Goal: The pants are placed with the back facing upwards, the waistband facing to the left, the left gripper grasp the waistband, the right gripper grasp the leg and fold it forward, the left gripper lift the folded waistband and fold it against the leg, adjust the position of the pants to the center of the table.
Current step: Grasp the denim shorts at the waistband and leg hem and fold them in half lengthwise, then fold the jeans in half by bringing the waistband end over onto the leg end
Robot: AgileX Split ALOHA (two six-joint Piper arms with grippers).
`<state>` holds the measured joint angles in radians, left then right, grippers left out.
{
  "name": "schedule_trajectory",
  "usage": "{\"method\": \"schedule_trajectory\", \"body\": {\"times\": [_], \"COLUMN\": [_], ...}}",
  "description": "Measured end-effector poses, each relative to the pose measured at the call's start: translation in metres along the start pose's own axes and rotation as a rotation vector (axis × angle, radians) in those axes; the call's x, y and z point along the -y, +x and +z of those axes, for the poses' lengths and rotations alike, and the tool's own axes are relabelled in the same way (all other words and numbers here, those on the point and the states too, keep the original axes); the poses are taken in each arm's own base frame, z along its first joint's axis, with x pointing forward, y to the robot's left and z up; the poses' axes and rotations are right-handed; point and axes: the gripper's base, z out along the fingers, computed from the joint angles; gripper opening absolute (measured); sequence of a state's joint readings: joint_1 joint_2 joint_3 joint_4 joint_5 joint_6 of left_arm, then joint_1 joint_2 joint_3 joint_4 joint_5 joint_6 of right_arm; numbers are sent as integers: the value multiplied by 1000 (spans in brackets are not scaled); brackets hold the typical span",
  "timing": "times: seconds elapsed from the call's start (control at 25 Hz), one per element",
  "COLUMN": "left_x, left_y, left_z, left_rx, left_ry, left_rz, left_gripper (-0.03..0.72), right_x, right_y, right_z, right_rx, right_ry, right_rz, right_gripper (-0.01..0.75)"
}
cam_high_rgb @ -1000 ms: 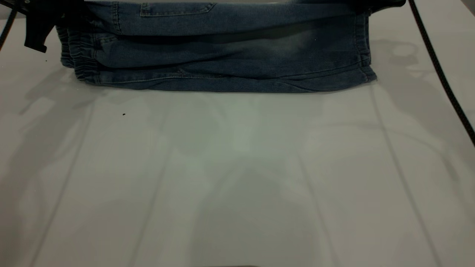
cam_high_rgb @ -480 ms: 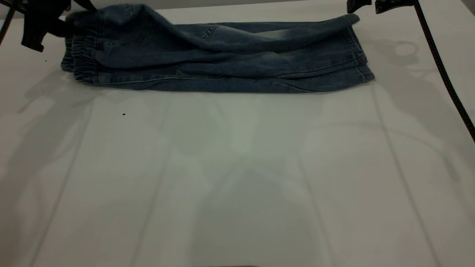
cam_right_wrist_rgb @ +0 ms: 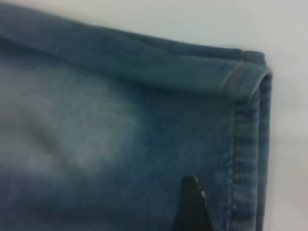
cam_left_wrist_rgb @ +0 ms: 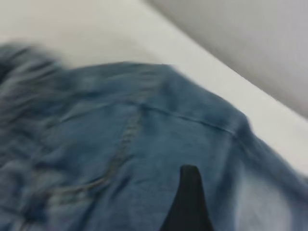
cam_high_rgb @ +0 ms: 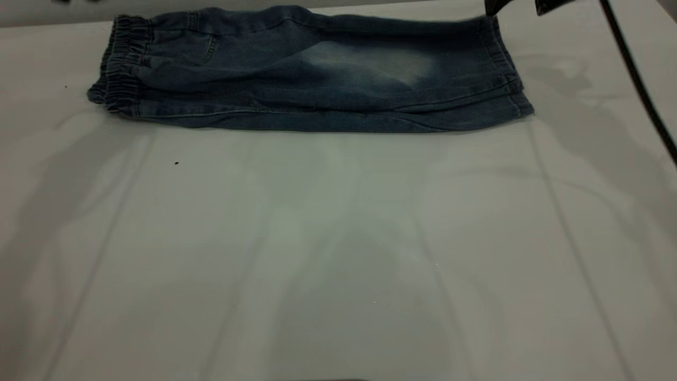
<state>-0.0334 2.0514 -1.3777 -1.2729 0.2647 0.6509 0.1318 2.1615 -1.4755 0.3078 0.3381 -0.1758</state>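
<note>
The pants (cam_high_rgb: 317,79) lie folded lengthwise at the far end of the table (cam_high_rgb: 338,254), flat and let go. The ruffled waistband (cam_high_rgb: 120,69) is at the left. The leg (cam_high_rgb: 381,66) with its pale patch lies on top, its hem (cam_high_rgb: 502,63) at the right. My right gripper (cam_high_rgb: 523,6) hangs open just above the hem's far corner; its wrist view shows one finger (cam_right_wrist_rgb: 192,209) over the leg (cam_right_wrist_rgb: 62,130) near the hem (cam_right_wrist_rgb: 245,144). My left gripper is out of the exterior view; in its wrist view one finger (cam_left_wrist_rgb: 188,202) hovers over the denim (cam_left_wrist_rgb: 144,144), holding nothing.
A black cable (cam_high_rgb: 634,79) runs down the right side of the table. A small dark speck (cam_high_rgb: 176,163) lies in front of the waistband. The table's far edge runs right behind the pants.
Both grippers have let go of the pants' upper layer, which dropped flat onto the lower half. The left gripper has gone up out of the exterior view; the right has pulled back above the hem.
</note>
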Motion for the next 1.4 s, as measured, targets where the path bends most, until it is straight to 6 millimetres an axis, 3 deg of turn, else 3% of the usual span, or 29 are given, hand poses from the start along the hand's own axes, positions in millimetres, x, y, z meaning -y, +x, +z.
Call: {"method": "schedule_trajectory", "body": {"times": [0.2,0.52,0.84,0.96,1.16,1.4], "left_x": [7,-21,-34,-39,-46,-63], "left_y": [0,-4,-32,-36,-33,-24], "left_z": [-4,-14,-33,-35,-26,0], "left_rx": [-86,-251,-383,-376,-387,-366], "left_ry": [104,43,-225,-301,-320,-330], "left_rz": [244,429,602,565,532,526], "left_gripper": [540,540,540,540,540,540], "right_x": [-8,-23,-79,-102,-131,-139], "right_y": [-19,-36,-29,-24,-16,-11], "right_z": [-16,-31,-34,-35,-32,-29], "right_rx": [-65,-116,-142,-142,-142,-155], "right_ry": [-45,-95,-178,-213,-254,-266], "right_rz": [-69,-136,-234,-263,-296,-306], "right_gripper": [467,467,467,467,467,467]}}
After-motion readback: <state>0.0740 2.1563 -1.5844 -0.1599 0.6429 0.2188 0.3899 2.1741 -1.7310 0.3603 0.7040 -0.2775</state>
